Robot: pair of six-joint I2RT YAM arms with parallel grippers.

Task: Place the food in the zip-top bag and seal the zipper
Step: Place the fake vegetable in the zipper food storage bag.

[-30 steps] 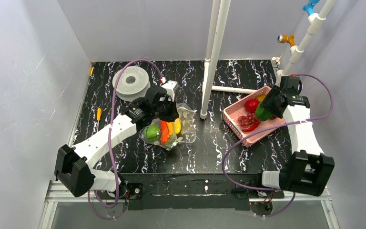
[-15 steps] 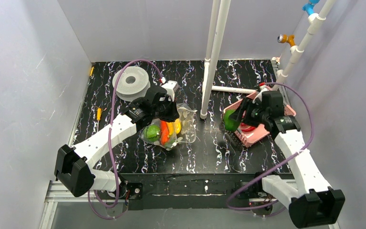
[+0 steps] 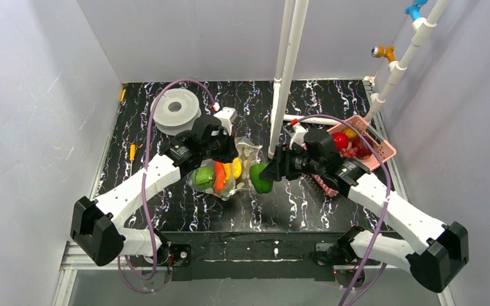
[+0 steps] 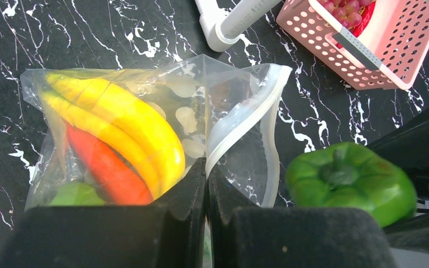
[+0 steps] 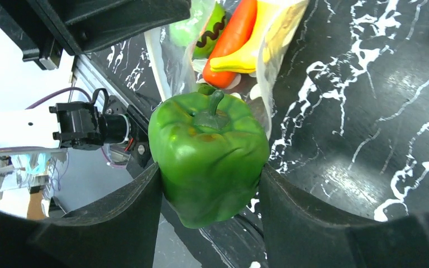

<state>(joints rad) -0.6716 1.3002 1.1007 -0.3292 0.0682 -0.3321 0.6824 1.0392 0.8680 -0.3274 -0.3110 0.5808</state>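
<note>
From above, the right jaws are gripping a green pepper (image 3: 261, 178) over the tabletop (image 3: 281, 210), just beside the mouth of the zip-top bag (image 3: 247, 160); the left jaws are pinching the bag's edge; the pink basket (image 3: 383, 148) is sitting well apart to the right. In the left wrist view, the left jaws are pressing together on the plastic at the bag's mouth; the zipper (image 4: 244, 118) is gaping open; a banana (image 4: 128, 123) and a carrot (image 4: 109, 167) are lying inside. In the right wrist view, the right jaws are clamping the pepper on both sides, its stem pointing toward the bag.
</note>
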